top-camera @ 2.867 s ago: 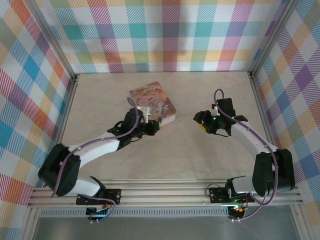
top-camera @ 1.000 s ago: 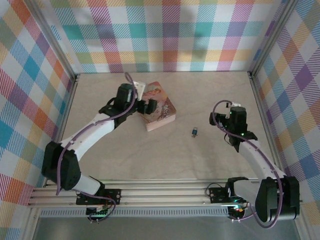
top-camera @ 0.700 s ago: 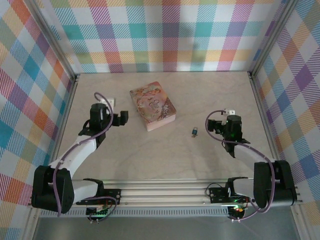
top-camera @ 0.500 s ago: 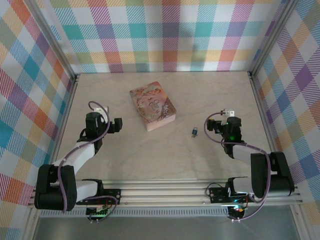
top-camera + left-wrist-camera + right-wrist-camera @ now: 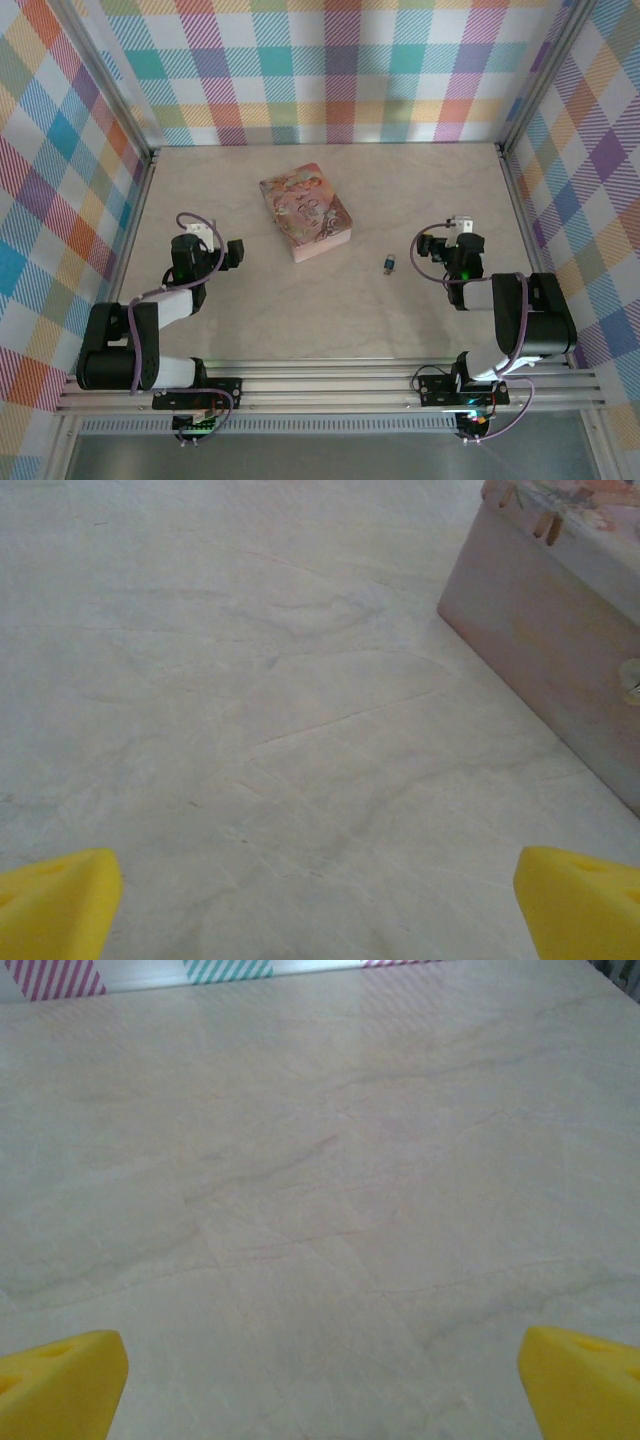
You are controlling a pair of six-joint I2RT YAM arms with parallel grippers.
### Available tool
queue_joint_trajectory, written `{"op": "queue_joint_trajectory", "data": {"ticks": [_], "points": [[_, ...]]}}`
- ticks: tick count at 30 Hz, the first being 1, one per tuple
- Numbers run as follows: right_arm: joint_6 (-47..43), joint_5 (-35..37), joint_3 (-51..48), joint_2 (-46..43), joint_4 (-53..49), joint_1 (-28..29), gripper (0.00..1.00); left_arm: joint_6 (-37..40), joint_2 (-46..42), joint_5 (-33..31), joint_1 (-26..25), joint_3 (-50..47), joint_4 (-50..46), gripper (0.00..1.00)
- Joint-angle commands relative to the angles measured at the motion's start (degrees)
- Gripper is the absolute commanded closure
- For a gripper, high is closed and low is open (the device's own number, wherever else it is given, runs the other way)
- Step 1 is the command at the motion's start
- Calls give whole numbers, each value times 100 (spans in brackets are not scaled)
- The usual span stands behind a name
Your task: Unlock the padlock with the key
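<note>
A: Where is the padlock found?

B: The padlock (image 5: 388,264) is seen lying on the pale table (image 5: 330,330), right of centre, between the pink box (image 5: 305,212) and the right gripper (image 5: 427,246). It is touched by nothing. It is set nearer to the right gripper than to the box, and apart from both.

A: Can its shackle be judged?

B: No; it is too small in the overhead view for that to be told. Only a pale grey top, a blue-teal body and a small bit below it are made out.

A: How are the right gripper's jaws held?

B: They are spread wide. In the right wrist view the two yellow fingertips (image 5: 60,1375) are set out at the bottom corners, and bare table is seen between them. Nothing is held.

A: And the left gripper?

B: The left gripper (image 5: 233,251) is likewise opened wide, and nothing is gripped. It is placed left of the pink box, well apart from the padlock. In the left wrist view its yellow fingertips (image 5: 55,900) are seen at the lower corners, the pink box (image 5: 540,630) is seen at the upper right, and bare table lies between.
</note>
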Motion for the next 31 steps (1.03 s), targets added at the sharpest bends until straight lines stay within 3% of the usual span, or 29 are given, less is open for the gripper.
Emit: {"op": "queue_joint_trajectory", "data": {"ticks": [1, 5, 16, 31], "points": [[80, 11, 142, 23, 124, -27, 0, -270, 218, 233, 70, 34, 732, 0], [86, 5, 133, 13, 132, -33, 0, -349, 951, 147, 57, -18, 1617, 0], [62, -5, 142, 15, 108, -22, 0, -188, 1128, -514, -264, 190, 1268, 0], [9, -44, 177, 27, 68, 7, 0, -181, 1119, -565, -304, 195, 1263, 0]]}}
